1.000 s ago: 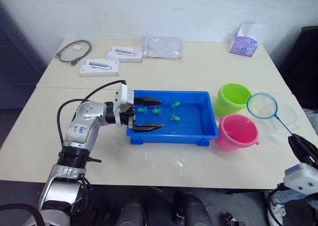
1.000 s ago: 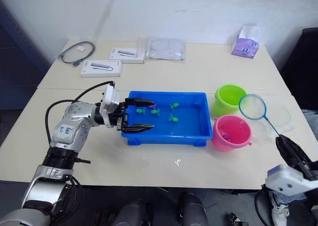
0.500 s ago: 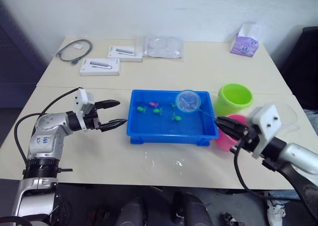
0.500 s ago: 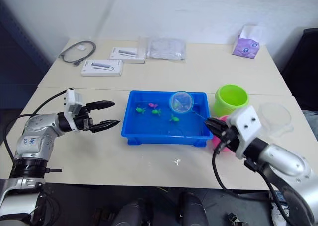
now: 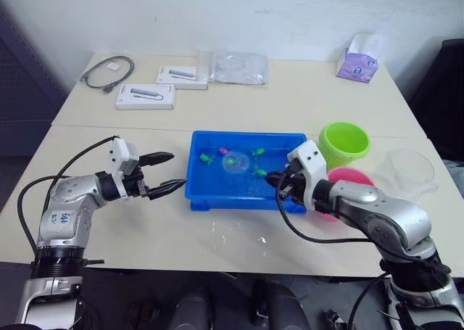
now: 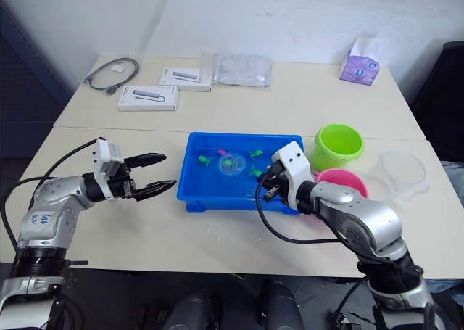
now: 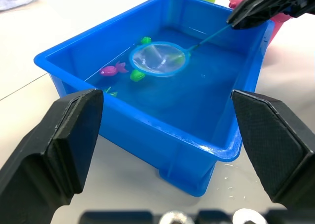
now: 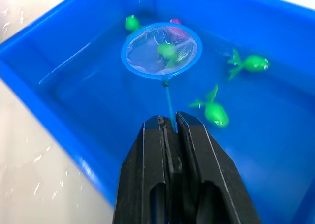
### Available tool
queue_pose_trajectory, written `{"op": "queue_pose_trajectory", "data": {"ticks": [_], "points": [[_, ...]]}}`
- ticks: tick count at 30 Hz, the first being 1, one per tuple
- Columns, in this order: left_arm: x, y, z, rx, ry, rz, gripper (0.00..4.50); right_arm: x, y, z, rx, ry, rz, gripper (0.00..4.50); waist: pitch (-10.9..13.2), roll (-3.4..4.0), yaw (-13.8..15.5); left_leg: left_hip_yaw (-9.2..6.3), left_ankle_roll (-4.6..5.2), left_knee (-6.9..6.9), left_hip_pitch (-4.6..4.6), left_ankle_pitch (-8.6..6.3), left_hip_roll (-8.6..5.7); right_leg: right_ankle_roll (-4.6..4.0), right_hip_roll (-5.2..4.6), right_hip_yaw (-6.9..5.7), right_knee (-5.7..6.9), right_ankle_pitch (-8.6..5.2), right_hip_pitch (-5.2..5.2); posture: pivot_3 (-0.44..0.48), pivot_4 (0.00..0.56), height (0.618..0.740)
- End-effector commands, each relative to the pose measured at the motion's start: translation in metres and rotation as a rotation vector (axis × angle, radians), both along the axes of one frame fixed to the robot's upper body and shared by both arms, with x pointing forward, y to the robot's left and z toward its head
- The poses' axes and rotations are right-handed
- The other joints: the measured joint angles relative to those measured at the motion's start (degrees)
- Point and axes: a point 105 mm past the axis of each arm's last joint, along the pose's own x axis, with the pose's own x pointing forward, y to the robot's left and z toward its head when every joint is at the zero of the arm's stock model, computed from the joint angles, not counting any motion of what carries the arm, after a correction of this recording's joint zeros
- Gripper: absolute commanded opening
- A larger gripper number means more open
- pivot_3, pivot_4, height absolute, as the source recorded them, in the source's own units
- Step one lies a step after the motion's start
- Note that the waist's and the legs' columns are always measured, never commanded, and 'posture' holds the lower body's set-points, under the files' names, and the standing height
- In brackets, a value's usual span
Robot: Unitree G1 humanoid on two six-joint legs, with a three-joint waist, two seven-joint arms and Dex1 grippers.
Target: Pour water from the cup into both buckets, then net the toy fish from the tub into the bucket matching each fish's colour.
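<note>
The right gripper (image 8: 169, 128) is clamping the net (image 8: 161, 50) by its handle, dipping the hoop among the toy fish (image 8: 212, 109) in the tub (image 5: 217, 197). Next it needs a scoop under one fish; a green one is possibly already inside. The left gripper (image 5: 163, 172) is hanging open beside the tub.

The blue tub (image 5: 217, 199) holds water, green and pink toy fish (image 8: 211, 111), and the net (image 8: 161, 50), its hoop lowered among them. The green bucket (image 5: 344, 143) and pink bucket (image 5: 355, 176) stand just beside the tub, the clear cup (image 5: 409, 169) beyond them.
</note>
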Motion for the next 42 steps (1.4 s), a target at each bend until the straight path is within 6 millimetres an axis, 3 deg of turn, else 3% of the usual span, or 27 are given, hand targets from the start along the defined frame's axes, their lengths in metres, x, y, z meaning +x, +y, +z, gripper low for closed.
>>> {"op": "queue_pose_trajectory", "data": {"ticks": [1, 6, 19, 33, 42], "points": [[-0.003, -0.001, 0.012, -0.005, -0.055, -0.006, 4.45, 0.005, 0.007, 0.01, 0.005, -0.046, 0.011, 0.0, 0.0, 0.0, -0.07, 0.0, 0.0, 0.0, -0.02, 0.0, 0.0, 0.0, 0.0, 0.0, 0.0, 0.0, -0.01, 0.0, 0.15, 0.74], [-0.002, -0.004, 0.012, -0.002, -0.057, -0.01, 4.45, 0.012, 0.006, 0.003, -0.061, -0.008, 0.009, 0.0, 0.0, 0.0, -0.82, -0.01, 0.0, 0.0, -0.02, 0.0, 0.0, 0.0, 0.0, -0.02, 0.0, 0.0, -0.01, 0.0, 0.15, 0.74], [0.0, -0.008, 0.011, -0.007, -0.053, -0.008, 4.45, 0.006, -0.006, -0.004, -0.102, 0.155, -0.004, 0.0, 0.01, 0.01, -0.86, -0.03, -0.01, -0.02, -0.05, -0.01, 0.02, 0.0, 0.0, -0.04, -0.02, 0.0, -0.03, 0.0, 0.15, 0.74], [-0.001, -0.006, 0.012, -0.003, -0.058, 0.012, 4.45, 0.04, 0.013, 0.0, -0.074, 0.124, -0.061, 0.0, 0.02, 0.03, -1.04, -0.01, -0.04, -0.03, -0.09, -0.01, 0.01, 0.0, 0.01, -0.04, -0.02, 0.0, -0.08, 0.0, 0.15, 0.74], [-0.003, -0.005, 0.012, -0.005, -0.059, 0.02, 4.45, 0.041, 0.027, 0.013, -0.03, 0.027, 0.004, 0.0, 0.02, 0.04, -1.4, -0.02, -0.04, -0.04, -0.11, 0.0, 0.02, 0.0, 0.01, -0.05, -0.01, 0.0, -0.1, 0.0, 0.15, 0.74]]}}
